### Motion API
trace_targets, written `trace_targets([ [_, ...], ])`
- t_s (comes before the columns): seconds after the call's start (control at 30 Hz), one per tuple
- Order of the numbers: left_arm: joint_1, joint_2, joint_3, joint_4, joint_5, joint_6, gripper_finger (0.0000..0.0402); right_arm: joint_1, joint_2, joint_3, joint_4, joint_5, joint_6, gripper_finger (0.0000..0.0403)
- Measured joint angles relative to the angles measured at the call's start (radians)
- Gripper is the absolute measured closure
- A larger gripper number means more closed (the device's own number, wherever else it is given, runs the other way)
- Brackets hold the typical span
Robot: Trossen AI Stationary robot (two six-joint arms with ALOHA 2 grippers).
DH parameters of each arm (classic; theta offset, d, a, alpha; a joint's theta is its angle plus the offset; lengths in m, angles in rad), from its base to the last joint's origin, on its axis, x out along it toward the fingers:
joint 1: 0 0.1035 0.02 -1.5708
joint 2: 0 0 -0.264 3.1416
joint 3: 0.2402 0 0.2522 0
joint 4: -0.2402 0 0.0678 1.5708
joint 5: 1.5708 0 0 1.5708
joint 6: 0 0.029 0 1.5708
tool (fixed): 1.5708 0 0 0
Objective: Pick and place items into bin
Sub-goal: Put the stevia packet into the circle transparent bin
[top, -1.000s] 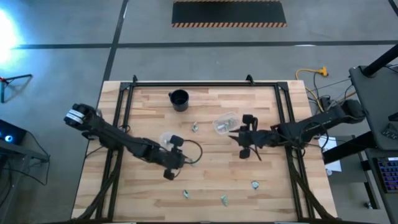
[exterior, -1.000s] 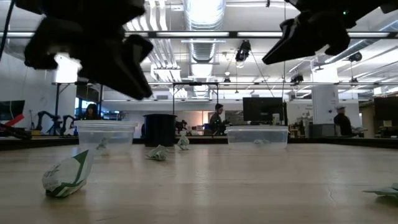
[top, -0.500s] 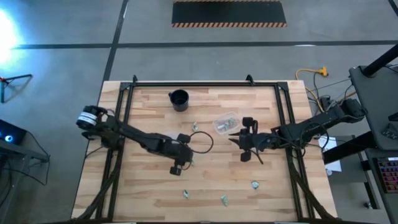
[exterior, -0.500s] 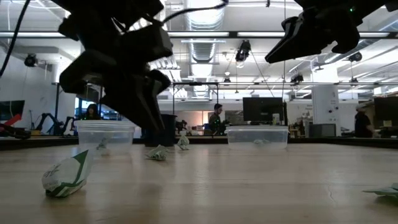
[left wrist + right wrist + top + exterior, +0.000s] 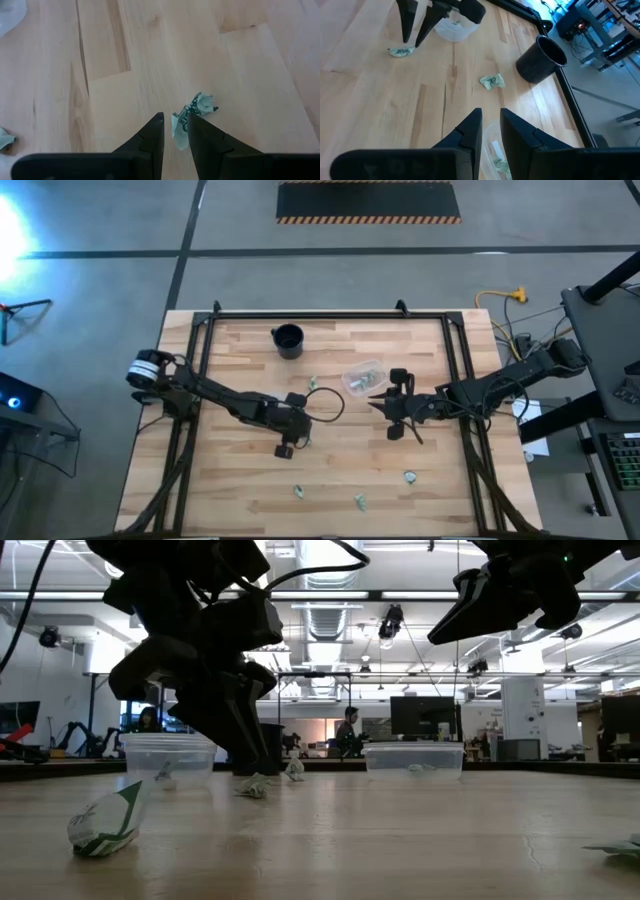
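Several tiny crumpled green-and-silvery pieces lie on the wooden table. One piece lies under my left gripper, also in the high view. The gripper points down at it near the table's middle, open by a narrow gap, with the piece's near end between the fingertips. Others lie at the far middle and near the front edge. My right gripper hangs open by a narrow gap, empty, over a clear cup holding pieces. My left gripper's fingers come from above, pointing down, one on either side of the piece's near end. The piece lies on the table. Whether the fingers touch it I cannot tell.
A black cup stands at the far left of the table. A second clear cup stands beside my left arm, also in the right wrist view. Black frame rails run along the table's edges.
My left gripper has gone toward the table's right edge and down, from a little higher above the table to the piece lying there. Its arm now covers the left clear cup in the high view. The pieces have stayed where they were.
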Motion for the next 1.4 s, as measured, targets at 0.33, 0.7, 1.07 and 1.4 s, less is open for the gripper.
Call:
trace_targets([
  [0.33,0.0,0.008,-0.008,0.023,0.003,0.006,0.0333,0.0,-0.001,0.0,-0.008,0.0,0.008,0.0344],
  [0.7,0.0,0.063,0.0,0.036,0.01,0.023,0.0333,0.0,-0.001,0.0,-0.008,0.0,0.008,0.0344],
  [1.07,0.0,0.057,-0.001,0.032,0.011,0.027,0.0397,0.0,-0.001,0.0,-0.009,0.002,0.011,0.0344],
  [1.4,-0.001,0.045,0.027,0.032,-0.001,0.03,0.0401,0.0,-0.001,-0.001,-0.016,0.002,0.015,0.0344],
])
